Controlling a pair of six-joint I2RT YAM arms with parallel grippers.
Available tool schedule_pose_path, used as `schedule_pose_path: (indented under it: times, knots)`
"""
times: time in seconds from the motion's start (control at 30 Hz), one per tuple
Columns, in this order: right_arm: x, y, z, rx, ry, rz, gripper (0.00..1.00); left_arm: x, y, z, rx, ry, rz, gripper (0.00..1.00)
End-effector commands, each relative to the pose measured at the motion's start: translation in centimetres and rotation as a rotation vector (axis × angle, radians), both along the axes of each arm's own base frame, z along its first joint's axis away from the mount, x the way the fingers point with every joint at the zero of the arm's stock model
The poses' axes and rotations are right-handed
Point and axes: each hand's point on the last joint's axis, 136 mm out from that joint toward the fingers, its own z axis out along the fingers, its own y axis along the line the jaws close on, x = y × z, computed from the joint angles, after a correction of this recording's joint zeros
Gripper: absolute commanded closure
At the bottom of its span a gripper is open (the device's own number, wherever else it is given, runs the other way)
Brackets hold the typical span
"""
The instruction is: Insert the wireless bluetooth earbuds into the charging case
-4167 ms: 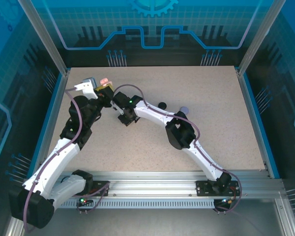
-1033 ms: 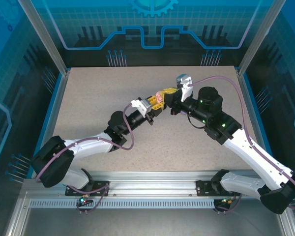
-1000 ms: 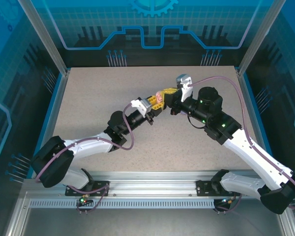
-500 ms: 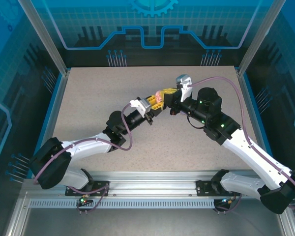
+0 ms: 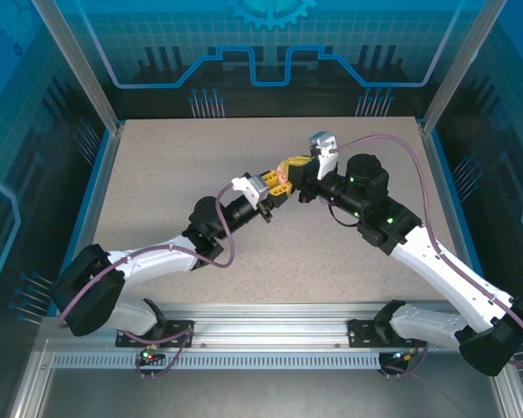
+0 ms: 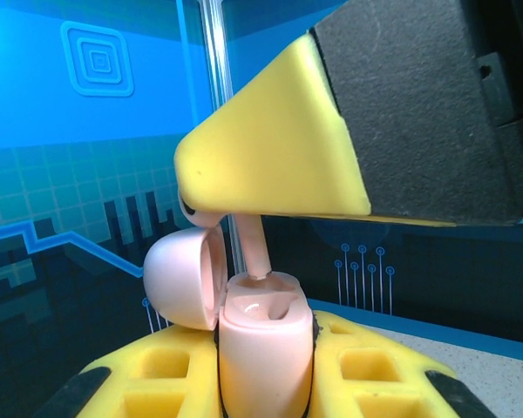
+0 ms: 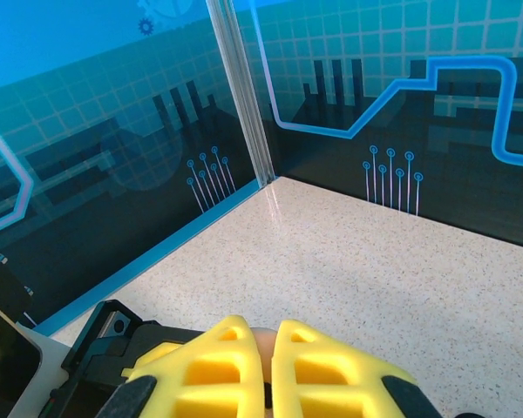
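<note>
My left gripper (image 5: 273,180) is shut on a pale pink round charging case (image 6: 266,348), which stands upright between its yellow fingers (image 6: 148,383). The case's lid (image 6: 185,279) is swung open to the left. A pale pink earbud (image 6: 253,252) points stem-down, its tip at the case's slot. My right gripper (image 5: 295,165) holds the earbud from above, and one of its yellow fingers (image 6: 270,157) covers the bud's head. In the right wrist view that gripper (image 7: 268,357) is shut on the earbud (image 7: 261,338). The lavender and black items are partly in view.
Both grippers meet above the middle of the speckled table (image 5: 375,148). Opaque printed blue walls stand around the table, with a metal corner post (image 7: 244,96) at the back. The right arm's elbow (image 5: 366,178) is off the table, past its front right corner.
The right gripper has moved right and up over the case with the earbud. The left gripper has moved the case to the right.
</note>
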Motion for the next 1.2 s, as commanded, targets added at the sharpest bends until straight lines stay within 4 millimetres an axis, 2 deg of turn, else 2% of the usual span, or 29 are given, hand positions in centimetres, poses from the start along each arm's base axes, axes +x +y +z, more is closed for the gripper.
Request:
schedule_pose_path:
  times: [0.0, 0.43, 0.7, 1.17]
  knots:
    - [0.3, -0.1, -0.2, 0.017, 0.0, -0.006, 0.93, -1.2, 0.3, 3.6, -0.051, -0.081, -0.016, 1.0]
    - [-0.3, -0.3, -0.3, 0.03, 0.005, 0.007, 0.95, -0.8, 0.3, 3.5, -0.046, -0.081, 0.002, 1.0]
    - [-0.5, -1.1, -0.5, 0.031, -0.007, -0.018, 0.95, -0.8, 0.4, 3.6, -0.043, -0.082, 0.004, 1.0]
    - [-0.4, -0.2, -1.8, 0.015, 0.032, 0.028, 0.97, -0.9, 0.4, 4.0, -0.045, -0.085, 0.003, 1.0]
